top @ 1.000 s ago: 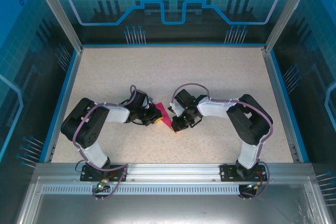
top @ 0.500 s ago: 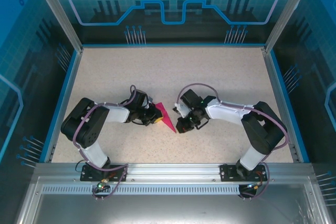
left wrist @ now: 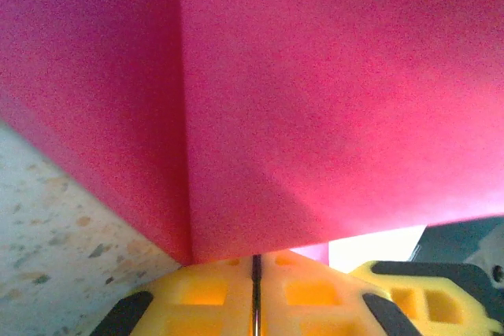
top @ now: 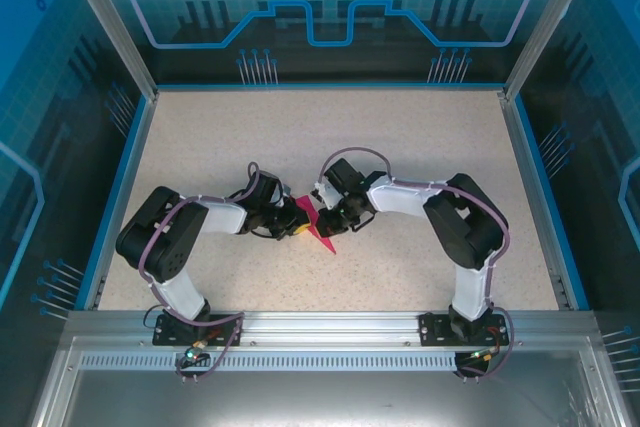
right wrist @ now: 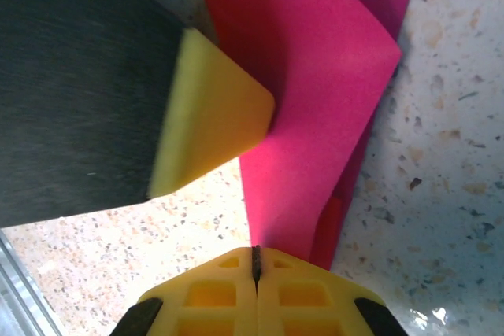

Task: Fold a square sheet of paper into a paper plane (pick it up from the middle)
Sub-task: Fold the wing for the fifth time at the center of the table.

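Speckled table (top: 300,137); creased magenta paper plane (top: 321,236)

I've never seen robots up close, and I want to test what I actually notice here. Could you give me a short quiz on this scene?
1. True or false: the pink paper lies flat and unfolded on the table.
2. What is pinching the pink paper? A) the left gripper alone B) the right gripper alone C) both
3. Fill in: the finger pads are coloured ___.

Key: 1 false, it is folded, with creases. 2 A, only the left one is shut on it. 3 yellow.
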{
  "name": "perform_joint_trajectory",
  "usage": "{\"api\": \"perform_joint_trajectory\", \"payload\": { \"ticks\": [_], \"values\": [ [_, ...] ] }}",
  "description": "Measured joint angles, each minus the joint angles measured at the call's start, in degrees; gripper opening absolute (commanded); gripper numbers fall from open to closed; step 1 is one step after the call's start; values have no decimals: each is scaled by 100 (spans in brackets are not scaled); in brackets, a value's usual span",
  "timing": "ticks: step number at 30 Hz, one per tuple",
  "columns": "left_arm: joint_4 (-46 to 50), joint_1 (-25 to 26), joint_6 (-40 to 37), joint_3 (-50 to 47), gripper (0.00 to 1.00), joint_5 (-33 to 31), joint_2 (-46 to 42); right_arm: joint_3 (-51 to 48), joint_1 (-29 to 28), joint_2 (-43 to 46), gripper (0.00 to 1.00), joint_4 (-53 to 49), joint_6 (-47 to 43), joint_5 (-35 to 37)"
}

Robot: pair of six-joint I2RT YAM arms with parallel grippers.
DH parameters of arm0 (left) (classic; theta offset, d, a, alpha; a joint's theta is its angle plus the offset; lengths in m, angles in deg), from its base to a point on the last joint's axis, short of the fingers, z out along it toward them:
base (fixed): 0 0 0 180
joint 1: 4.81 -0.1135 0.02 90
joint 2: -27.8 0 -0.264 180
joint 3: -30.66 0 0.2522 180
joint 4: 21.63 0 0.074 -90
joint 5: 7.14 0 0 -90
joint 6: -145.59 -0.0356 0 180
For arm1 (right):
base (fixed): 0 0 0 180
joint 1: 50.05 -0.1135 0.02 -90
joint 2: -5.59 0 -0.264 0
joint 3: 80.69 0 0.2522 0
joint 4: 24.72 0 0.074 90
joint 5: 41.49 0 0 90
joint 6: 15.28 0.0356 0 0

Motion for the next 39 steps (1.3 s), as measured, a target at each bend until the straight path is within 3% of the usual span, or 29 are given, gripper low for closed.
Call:
{"api": "perform_joint_trajectory", "payload": {
  "ticks": [18,25,31,39],
  "values": [
    [107,0,-28,59,13,-9,4,-872,-35,540,0,-31,-374,-2],
    [258,35,-802,98,20,68,-365,-883,-33,542,0,-7,-310,7],
    [238,306,-1259,162,18,66,-966,-883,-33,542,0,-2,-205,20],
    [57,601,-1335,-4,11,-28,-881,-883,-33,542,0,-7,-127,22]
  ]
}}
